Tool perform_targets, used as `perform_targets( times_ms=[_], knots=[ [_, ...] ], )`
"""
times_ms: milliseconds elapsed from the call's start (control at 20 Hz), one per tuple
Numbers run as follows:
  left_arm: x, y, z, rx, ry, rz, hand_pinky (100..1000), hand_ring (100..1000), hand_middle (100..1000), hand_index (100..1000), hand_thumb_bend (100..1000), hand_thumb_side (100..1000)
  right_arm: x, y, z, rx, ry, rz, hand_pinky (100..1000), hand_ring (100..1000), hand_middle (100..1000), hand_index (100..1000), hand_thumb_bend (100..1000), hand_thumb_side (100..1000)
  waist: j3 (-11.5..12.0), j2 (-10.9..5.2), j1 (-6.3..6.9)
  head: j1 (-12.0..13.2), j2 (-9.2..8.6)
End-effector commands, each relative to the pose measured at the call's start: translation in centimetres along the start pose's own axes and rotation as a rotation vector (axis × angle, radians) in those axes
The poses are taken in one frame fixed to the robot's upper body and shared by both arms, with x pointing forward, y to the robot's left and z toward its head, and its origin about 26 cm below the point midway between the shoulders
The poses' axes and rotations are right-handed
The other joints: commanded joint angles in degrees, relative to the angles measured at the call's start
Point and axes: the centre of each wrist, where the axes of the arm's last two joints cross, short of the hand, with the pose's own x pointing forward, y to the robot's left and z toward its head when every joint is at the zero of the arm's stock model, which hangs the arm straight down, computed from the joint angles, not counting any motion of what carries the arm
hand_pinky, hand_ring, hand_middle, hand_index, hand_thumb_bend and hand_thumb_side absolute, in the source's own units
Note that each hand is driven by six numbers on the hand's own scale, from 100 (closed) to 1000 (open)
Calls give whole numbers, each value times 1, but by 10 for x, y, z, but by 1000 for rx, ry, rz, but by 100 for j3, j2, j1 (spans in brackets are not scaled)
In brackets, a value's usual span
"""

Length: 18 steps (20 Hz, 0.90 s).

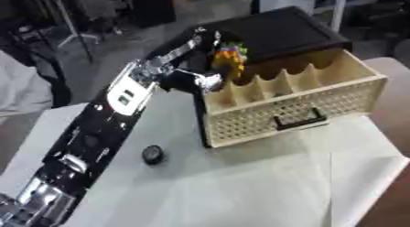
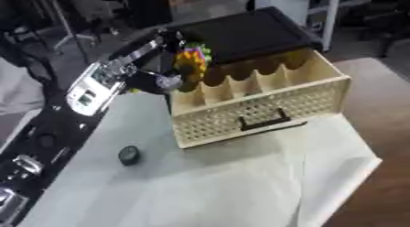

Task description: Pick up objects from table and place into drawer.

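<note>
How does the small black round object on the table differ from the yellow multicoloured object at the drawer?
The small black round object lies on the white table, untouched; the yellow multicoloured object is held up by the left hand over the open cream drawer. The black one is dark, plain and low; the yellow one is bright, larger and taller. Both are outside the drawer's compartments.

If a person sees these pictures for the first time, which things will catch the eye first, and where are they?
The eye falls first on the colourful object, yellow with other bright colours, which the left hand holds over the back left compartment of the open cream drawer. The long black and silver left arm runs up from the lower left corner to it. A small dark round object lies alone on the white table, in front of the drawer.
</note>
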Motion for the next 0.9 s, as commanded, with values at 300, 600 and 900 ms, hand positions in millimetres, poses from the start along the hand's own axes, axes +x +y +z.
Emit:
perform_targets(
  times_ms=[300, 600, 900],
  knots=[
    [2, 12, 2, -153, -136, -113, 433, 699, 717, 922, 100, 442, 8, -1, -5, -16, -33, -17, 220, 304, 288, 566, 870, 980, -6, -81, -59, -20, -16],
    [2, 14, 4, -144, -144, -139, 541, 780, 804, 961, 100, 483, 8, 0, -5, -17, -32, -21, 223, 304, 288, 565, 869, 983, -12, -84, -50, -17, -22],
    [0, 15, 9, -121, -141, -165, 565, 787, 797, 970, 100, 548, 8, 0, -5, -19, -32, -21, 226, 303, 288, 565, 868, 987, -7, -74, -42, -24, -14]
  ],
)
